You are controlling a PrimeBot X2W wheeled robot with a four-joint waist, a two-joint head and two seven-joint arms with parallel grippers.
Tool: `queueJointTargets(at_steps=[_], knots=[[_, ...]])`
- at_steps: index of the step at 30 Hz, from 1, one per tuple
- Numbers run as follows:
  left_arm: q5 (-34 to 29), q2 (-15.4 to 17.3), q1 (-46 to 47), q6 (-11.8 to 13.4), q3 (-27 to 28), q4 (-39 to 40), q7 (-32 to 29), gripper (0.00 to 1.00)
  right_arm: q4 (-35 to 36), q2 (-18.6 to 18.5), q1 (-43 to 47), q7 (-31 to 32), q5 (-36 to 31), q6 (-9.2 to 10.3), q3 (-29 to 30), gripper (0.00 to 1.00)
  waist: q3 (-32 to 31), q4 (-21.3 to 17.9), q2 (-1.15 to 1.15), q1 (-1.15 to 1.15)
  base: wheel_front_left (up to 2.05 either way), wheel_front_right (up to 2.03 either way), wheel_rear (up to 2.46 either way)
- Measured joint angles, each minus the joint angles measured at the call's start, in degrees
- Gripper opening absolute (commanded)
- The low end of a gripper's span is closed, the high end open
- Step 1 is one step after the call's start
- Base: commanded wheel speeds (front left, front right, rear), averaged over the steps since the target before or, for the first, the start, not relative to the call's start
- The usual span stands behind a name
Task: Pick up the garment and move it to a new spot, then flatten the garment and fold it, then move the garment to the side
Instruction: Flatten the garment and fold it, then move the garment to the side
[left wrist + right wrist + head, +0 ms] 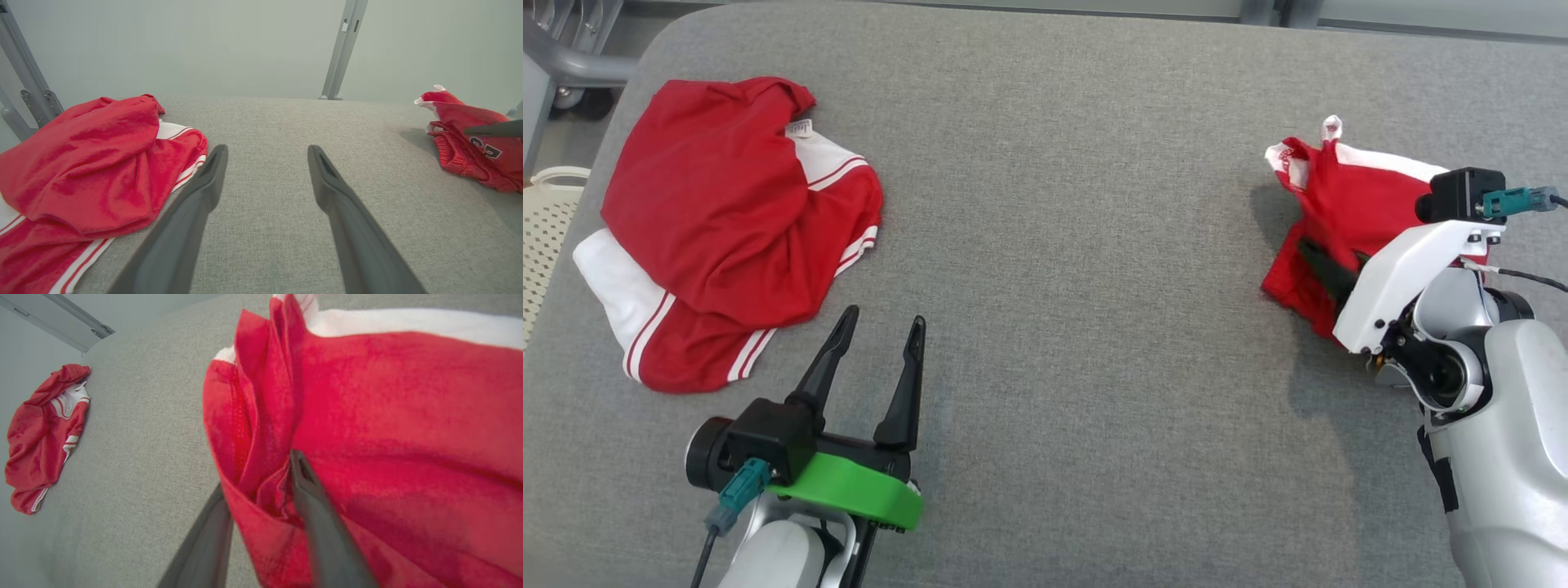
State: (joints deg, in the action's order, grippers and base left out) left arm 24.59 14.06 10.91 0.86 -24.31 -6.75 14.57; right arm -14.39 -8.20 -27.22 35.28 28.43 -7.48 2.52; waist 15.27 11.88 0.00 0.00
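Right wrist view | right gripper (258, 479) jaws are straddling a fold of the garment (388, 396), cannot tell if pinching | left gripper (880, 322) jaws are standing spread | likely soft, light; hem (449, 157) is offering hold.

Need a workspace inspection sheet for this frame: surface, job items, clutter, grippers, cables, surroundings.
Surface: grey fabric tabletop, bare between the two garments.
Job's things: red-and-white garment, folded into a packet at the right, left edge raised.
Clutter: second garment, red with white stripes, crumpled at the left.
Grippers: left gripper open over bare tabletop, beside the second garment. Right gripper has its fingers in the red-and-white garment's folds, one hidden under cloth; grip unclear.
Cables: left wrist cable and right wrist cable, each with a teal plug.
Surroundings: pale basket past the left edge; grey metal frame behind.
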Motion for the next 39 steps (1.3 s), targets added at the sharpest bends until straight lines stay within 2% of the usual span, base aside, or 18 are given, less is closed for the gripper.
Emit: queueJointTargets(at_steps=[5, 10, 13, 16, 19, 24, 28, 32, 33, 34, 36, 39], knots=[[0.00, 0.66, -0.33, -0.04, 0.44, -0.07, 0.14, 1.00, 2.16, -0.70, 1.04, -1.64, 2.89, 0.00, -3.42, 1.00, -0.11, -1.95, 0.00, 0.00, 0.00, 0.00, 0.00], [0.02, 1.60, -0.70, 0.45, 1.51, 0.56, 0.15, 1.00, 11.60, -3.08, 6.23, -1.10, 9.53, 0.00, -4.09, 1.00, -0.39, -4.46, 0.00, 0.00, 0.00, 0.00, 0.00], [0.09, 2.52, -1.01, 0.77, 2.09, 1.38, 0.16, 1.00, 16.22, -3.89, 10.51, -0.54, 12.61, 0.01, 1.76, 1.00, -0.46, -6.05, 0.00, 0.00, 0.00, 0.00, 0.00], [0.09, 3.34, -1.37, 1.00, 2.25, 2.52, -0.22, 1.00, 17.00, -4.46, 12.38, 0.80, 13.01, 0.00, 8.62, 1.00, -0.12, -7.56, 0.00, 0.00, 0.00, 0.00, 0.00], [-0.03, 3.41, -1.05, 0.89, 1.75, 3.13, -0.71, 1.00, 14.83, -3.74, 12.10, 2.86, 13.67, 0.01, 14.97, 1.00, 0.97, -8.31, 0.00, 0.00, 0.00, 0.00, 0.00], [-0.48, 3.39, 0.60, 0.94, 1.45, 3.81, -0.99, 1.00, 8.08, -0.71, 6.15, 8.25, 15.39, 0.01, 20.72, 1.00, 3.01, -7.86, 0.00, 0.00, 0.00, 0.00, 0.00], [-0.52, 2.86, 1.65, 0.91, 0.86, 3.90, -1.13, 1.00, 2.15, 0.15, 1.27, 12.63, 15.67, 0.01, 22.96, 1.00, 3.81, -6.04, 0.00, 0.00, 0.00, 0.00, 0.00], [-0.45, 2.05, 1.73, 0.92, 0.43, 3.53, -0.88, 1.00, -3.11, -0.58, -0.83, 15.10, 10.23, 0.01, 23.86, 1.00, 4.16, -3.77, 0.00, 0.00, 0.00, 0.00, 0.00], [-0.45, 1.89, 1.74, 0.90, 0.29, 3.33, -0.88, 1.00, -3.71, -0.58, -1.37, 16.05, 9.90, 0.01, 23.51, 0.72, 4.24, -3.22, 0.00, 0.00, 0.00, 0.00, 0.00], [-0.45, 1.65, 1.74, 0.89, 0.23, 3.14, -0.78, 1.00, -3.74, -0.59, -2.03, 16.91, 9.67, 0.01, 22.51, 0.00, 4.31, -2.67, 0.00, 0.00, 0.00, 0.00, 0.00], [-0.44, 1.52, 1.74, 0.89, 0.26, 3.00, -0.60, 1.00, -3.49, -0.63, -2.85, 18.28, 9.70, 0.01, 21.11, 0.00, 4.39, -2.16, 0.00, 0.00, 0.00, 0.00, 0.00], [-0.19, 1.23, 1.75, 0.89, 0.54, 2.87, -0.36, 1.00, -0.51, -0.67, -4.45, 22.03, 10.83, 0.01, 14.97, 0.00, 4.90, -0.98, 0.00, 0.00, 0.00, 0.00, 0.00]])
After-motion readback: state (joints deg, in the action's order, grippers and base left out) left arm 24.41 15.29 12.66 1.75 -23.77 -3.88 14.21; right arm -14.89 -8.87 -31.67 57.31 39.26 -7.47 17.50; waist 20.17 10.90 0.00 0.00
